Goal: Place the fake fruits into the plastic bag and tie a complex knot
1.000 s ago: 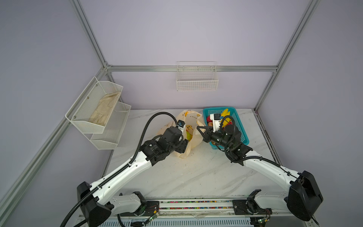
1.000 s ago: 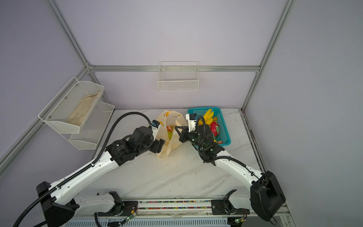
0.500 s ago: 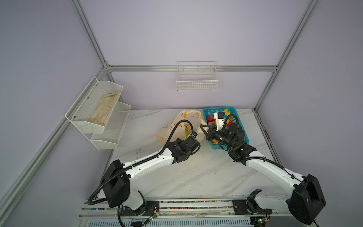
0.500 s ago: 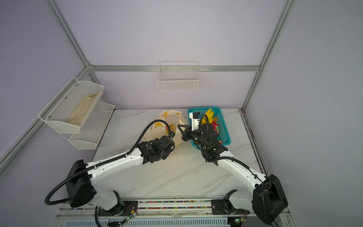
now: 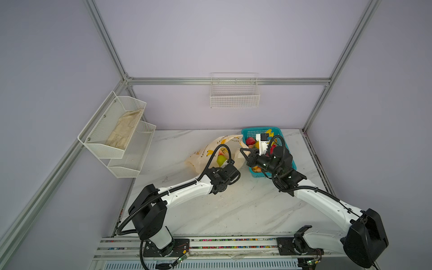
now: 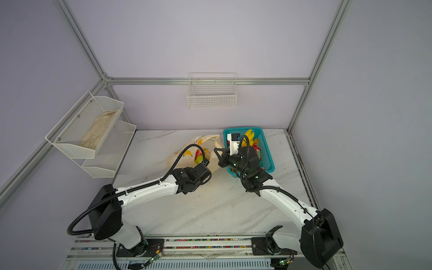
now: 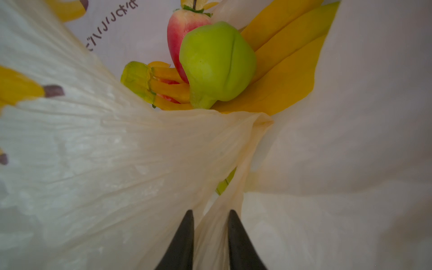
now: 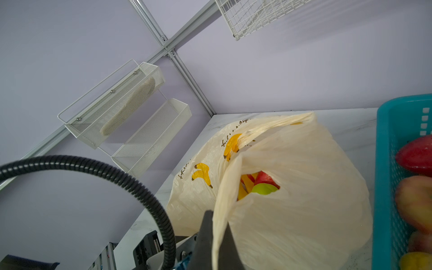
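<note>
At the mouth of the plastic bag (image 7: pixel 93 152), the left end effector (image 7: pixel 210 222) was clenched on a gathered fold of its film; the right end effector (image 8: pixel 217 231) was clenched on another edge of the same film. Inside the bag lay fake fruits (image 8: pixel 261 187): a green pear (image 7: pixel 217 63), a red-pink fruit (image 7: pixel 178 32) and a yellow banana bunch (image 7: pixel 287 70). In both top views the bag rested on the desk (image 5: pixel 233 210), just beside the teal basket (image 5: pixel 251 134), which held more fruit.
</note>
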